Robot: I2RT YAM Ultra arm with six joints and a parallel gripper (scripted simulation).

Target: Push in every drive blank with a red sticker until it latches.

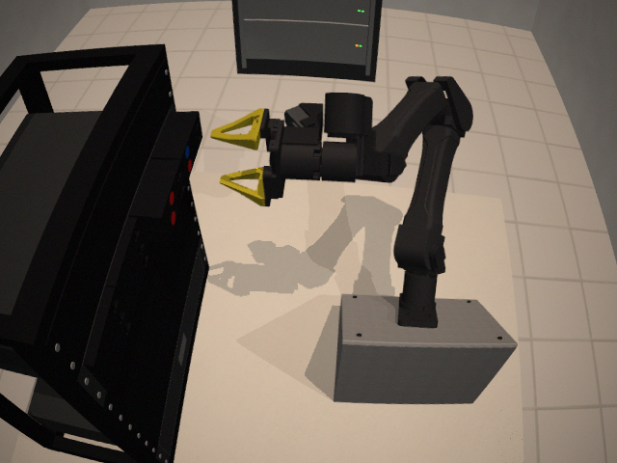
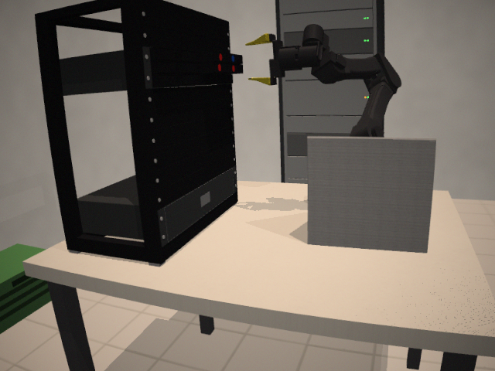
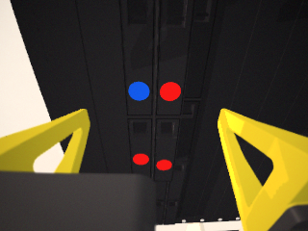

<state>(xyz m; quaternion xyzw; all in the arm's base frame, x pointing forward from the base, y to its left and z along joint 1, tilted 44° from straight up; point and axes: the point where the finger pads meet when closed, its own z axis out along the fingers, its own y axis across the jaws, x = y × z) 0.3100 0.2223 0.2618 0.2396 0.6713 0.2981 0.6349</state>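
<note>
The black rack point(image 1: 99, 239) stands on the table's left side and also shows in the exterior view point(image 2: 139, 131). Near its top are four drive blanks. Two stick out further: one with a blue sticker point(image 1: 187, 150) point(image 2: 233, 58) point(image 3: 139, 90), one with a red sticker point(image 1: 189, 165) point(image 2: 233, 68) point(image 3: 170, 90). Two more red-sticker blanks point(image 1: 171, 198) point(image 1: 173, 217) point(image 3: 141, 159) point(image 3: 164, 165) sit further in. My gripper point(image 1: 216, 157) point(image 2: 247, 61) point(image 3: 153, 115) is open and empty. It points at the blanks from a short gap away, touching nothing.
My arm stands on a grey block point(image 1: 423, 348) point(image 2: 370, 193) at the table's right. A tall server cabinet point(image 1: 306, 37) point(image 2: 327, 91) stands behind the table. A green crate point(image 2: 15, 279) lies on the floor at left. The rack sits near the table's left edge.
</note>
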